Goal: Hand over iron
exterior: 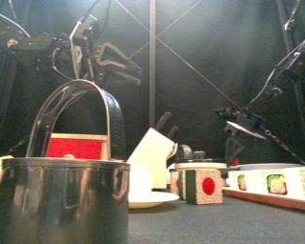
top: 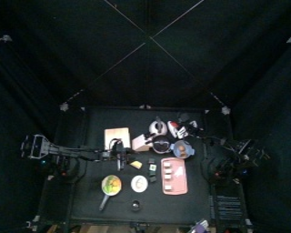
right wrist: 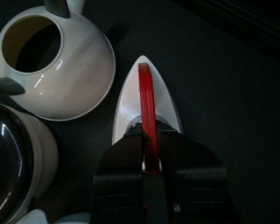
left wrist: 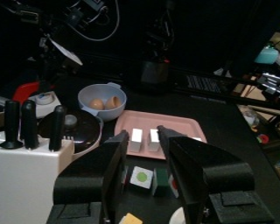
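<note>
The iron (right wrist: 130,105) is white with a red handle and is held up above the black table beside a white teapot (right wrist: 55,57). My right gripper (right wrist: 146,140) is shut on the iron's red handle from above. In the top view the iron (top: 180,127) is over the table's back right, with the right gripper (top: 189,132) on it. My left gripper (left wrist: 154,150) is open and empty, hovering above the table's left middle (top: 116,153), apart from the iron. I can make out the iron in the front view, held up at the right.
A pink tray (left wrist: 140,124) with small pieces, a bowl (left wrist: 101,98) and a white knife block (left wrist: 25,153) lie to the right of the left gripper. A dark round dish (right wrist: 8,166) lies next to the iron. A metal pot (exterior: 60,200) stands at the table's front.
</note>
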Robot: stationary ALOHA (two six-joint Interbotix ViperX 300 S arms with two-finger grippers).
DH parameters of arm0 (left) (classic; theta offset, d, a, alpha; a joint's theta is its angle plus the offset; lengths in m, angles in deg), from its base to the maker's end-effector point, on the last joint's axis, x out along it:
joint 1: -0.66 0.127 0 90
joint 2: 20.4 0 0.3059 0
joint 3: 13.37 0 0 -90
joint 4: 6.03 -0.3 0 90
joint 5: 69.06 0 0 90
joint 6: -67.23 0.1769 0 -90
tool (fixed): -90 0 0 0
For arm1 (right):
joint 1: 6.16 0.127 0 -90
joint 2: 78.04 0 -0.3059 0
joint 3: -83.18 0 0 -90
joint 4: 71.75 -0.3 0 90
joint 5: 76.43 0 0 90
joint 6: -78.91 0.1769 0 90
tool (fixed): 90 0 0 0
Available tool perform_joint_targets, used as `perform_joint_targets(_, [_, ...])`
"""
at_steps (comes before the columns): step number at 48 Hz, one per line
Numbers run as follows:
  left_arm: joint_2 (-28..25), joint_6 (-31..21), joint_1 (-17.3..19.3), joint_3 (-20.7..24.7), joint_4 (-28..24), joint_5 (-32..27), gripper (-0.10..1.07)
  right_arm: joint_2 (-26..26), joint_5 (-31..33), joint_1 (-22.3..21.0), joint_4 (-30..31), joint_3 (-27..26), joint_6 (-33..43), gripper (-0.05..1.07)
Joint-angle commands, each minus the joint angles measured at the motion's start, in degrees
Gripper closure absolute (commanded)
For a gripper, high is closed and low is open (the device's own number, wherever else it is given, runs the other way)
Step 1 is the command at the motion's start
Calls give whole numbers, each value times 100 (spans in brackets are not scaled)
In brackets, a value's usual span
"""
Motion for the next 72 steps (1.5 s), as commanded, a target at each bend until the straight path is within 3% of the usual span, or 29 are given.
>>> perform_joint_targets(1, [9,0,-9,70,-18,53,22,-185,-9,9,0,-62,0,78])
perform_joint_targets(26, [9,9,-9,88,-9,62,22,-888,141,483,0,9,9,78])
perform_joint_targets(40, [9,35,-26,448,-70,360,21,-1459,141,905,26,132,-62,78])
perform_joint_targets(47, [88,44,9,694,-202,246,20,-1969,132,1362,70,185,-70,78])
perform_joint_targets(55, [343,70,44,1107,-316,-817,11,-2487,97,1951,334,308,-70,78])
perform_joint_targets(59, [308,62,193,1318,-712,-1204,3,-2707,88,2136,501,360,-44,78])
perform_joint_targets(64, [193,53,369,1582,-1178,-1239,1,-2953,-105,2452,606,483,-88,78])
perform_joint_targets(72, [-281,62,686,2118,-1239,-1274,1,-3050,-343,3182,1169,483,-70,78])
